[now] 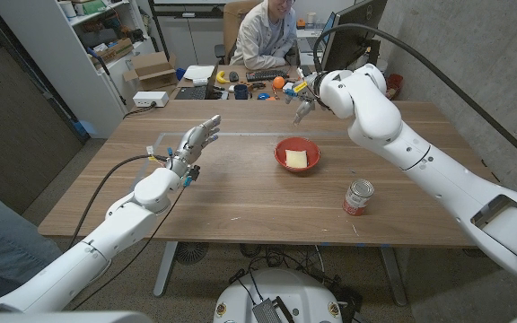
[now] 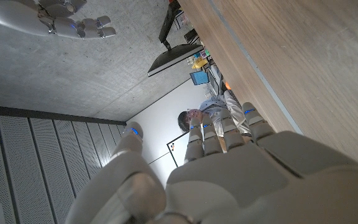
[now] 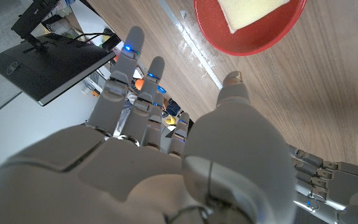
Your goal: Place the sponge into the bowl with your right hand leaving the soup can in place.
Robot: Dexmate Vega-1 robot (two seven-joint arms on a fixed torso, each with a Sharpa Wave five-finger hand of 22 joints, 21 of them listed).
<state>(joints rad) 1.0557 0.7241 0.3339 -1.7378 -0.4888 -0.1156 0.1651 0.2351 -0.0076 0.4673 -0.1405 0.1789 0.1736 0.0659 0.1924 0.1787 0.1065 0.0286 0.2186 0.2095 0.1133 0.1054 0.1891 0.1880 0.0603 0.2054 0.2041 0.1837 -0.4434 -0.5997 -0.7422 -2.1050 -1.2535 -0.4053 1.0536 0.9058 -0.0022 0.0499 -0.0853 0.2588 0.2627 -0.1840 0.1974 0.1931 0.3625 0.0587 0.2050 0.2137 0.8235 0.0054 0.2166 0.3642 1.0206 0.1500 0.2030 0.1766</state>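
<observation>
The yellow sponge [image 1: 296, 159] lies inside the red bowl [image 1: 283, 147] near the table's [image 1: 240, 206] centre, with the soup can [image 1: 358, 197] upright at the bowl's four o'clock, well apart. Right hand [image 1: 303, 101] — fingers apart, holding nothing — hangs above the table at the bowl's twelve o'clock. Left hand [image 1: 192, 146] — fingers spread, empty — at the bowl's nine o'clock.

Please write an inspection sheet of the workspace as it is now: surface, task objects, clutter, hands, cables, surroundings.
Surface: wooden table, a clear strip near its far edge.
Job's things: yellow sponge lies in the red bowl; soup can stands upright, apart from the bowl.
Clutter: white box with a black cable at the table's far left corner.
Hands: left hand empty, fingers apart; right hand raised beyond the bowl, empty.
Cables: black cable along the left arm, another over the right arm.
Surroundings: person at a cluttered desk, shelves, monitor.
</observation>
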